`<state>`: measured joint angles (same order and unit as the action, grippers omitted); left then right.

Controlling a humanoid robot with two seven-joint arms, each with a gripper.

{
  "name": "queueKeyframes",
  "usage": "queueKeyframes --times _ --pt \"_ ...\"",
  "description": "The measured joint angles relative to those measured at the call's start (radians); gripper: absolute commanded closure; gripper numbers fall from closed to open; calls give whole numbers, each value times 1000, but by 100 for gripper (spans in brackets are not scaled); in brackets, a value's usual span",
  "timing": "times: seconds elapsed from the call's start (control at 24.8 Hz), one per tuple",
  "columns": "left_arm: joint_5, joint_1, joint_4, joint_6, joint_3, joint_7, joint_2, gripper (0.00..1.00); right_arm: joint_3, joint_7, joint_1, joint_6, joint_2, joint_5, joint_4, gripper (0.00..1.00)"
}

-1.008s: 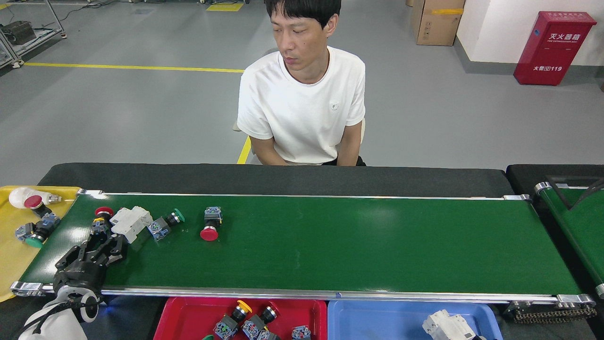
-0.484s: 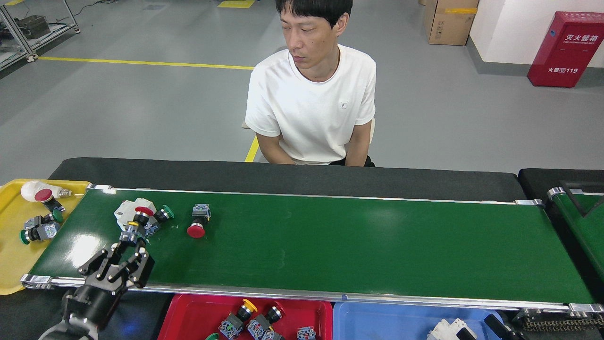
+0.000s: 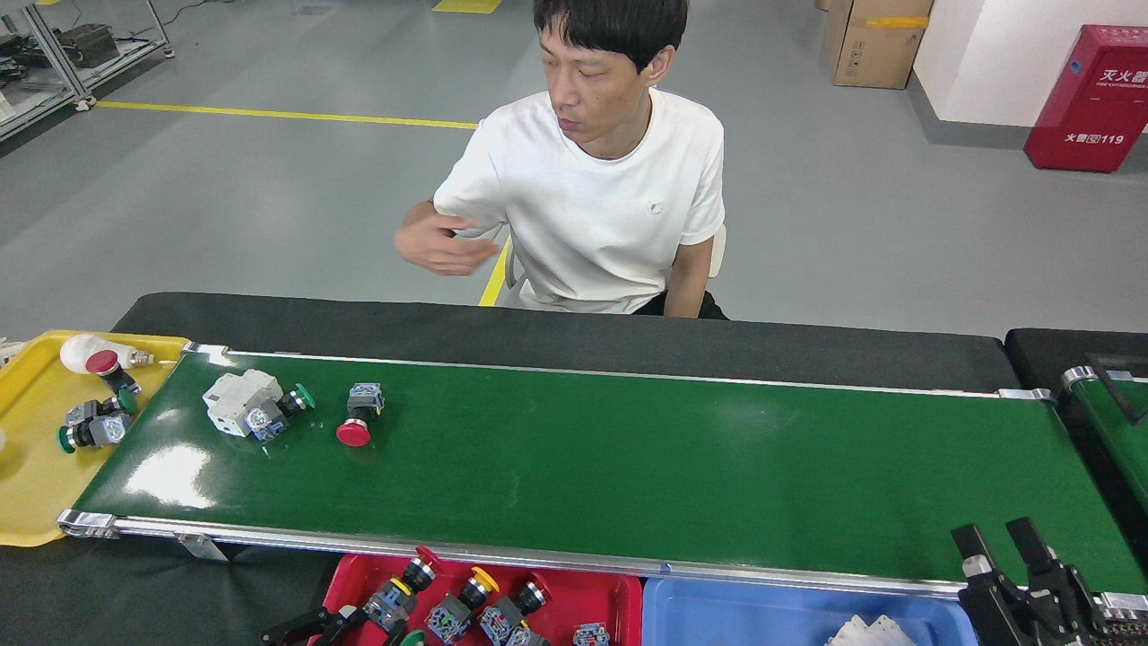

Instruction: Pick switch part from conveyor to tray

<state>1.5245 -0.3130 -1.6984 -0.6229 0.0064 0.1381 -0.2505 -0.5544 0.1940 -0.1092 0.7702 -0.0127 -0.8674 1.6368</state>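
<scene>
My left gripper [image 3: 309,624] sits at seven o'clock in the head view, low over the near-left corner of the red tray [image 3: 592,597]; its black fingers [image 3: 291,630] are closed on a red-capped push-button switch [image 3: 401,590], which hangs just above the tray floor, its cap pointing toward one o'clock; beside it in the tray lie a yellow-capped switch [image 3: 462,603] and a black-capped switch [image 3: 514,610] (plus a small blue contact block [image 3: 590,635] at the bottom edge). My right gripper [image 3: 1004,561] comes up at five o'clock, over the near rail of the conveyor [image 3: 682,467], with its two dark fingers [image 3: 974,549] standing narrowly apart and holding nothing. On the belt, toward ten o'clock, a white breaker block [image 3: 233,399] touches a green-capped switch [image 3: 280,409]; just beside them, apart from both, lies a red mushroom-head switch [image 3: 358,416]. The yellow tray [image 3: 36,502] at nine o'clock holds a white bulb, a red-capped switch [image 3: 94,357] and a couple of green-capped switches [image 3: 94,423]. The blue tray [image 3: 735,610] at six o'clock shows a white part [image 3: 865,632] at its bottom edge. A person in a white T-shirt [image 3: 596,211] sits at twelve o'clock behind the black table [image 3: 628,341], one hand [image 3: 439,247] raised at chest height; a red fire cabinet [image 3: 1090,99] stands at two o'clock.
</scene>
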Motion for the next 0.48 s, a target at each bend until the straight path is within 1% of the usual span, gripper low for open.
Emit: queueKeyframes --times 0.04,0.12,0.16,0.24,0.36,0.4,0.48 --pt "-4 0 -1 0 4 1 5 0 1 3 19 0 0 -44 0 3" --pt "-28 0 -1 -3 23 2 33 0 11 6 50 -72 -1 -126 0 3" --pt "-49 0 -1 -4 44 3 54 0 31 7 57 -111 -1 -154 0 3" --pt "-85 5 6 5 125 -17 112 0 81 9 59 -187 -1 -182 -1 3" --pt "-97 55 34 64 258 -91 231 0 129 9 61 -276 0 -196 -7 3" --pt "-97 82 45 87 287 -106 250 0 133 9 64 -295 0 -203 -7 3" --pt "-98 114 70 124 316 -124 251 0 134 9 68 -321 0 -227 -7 3"
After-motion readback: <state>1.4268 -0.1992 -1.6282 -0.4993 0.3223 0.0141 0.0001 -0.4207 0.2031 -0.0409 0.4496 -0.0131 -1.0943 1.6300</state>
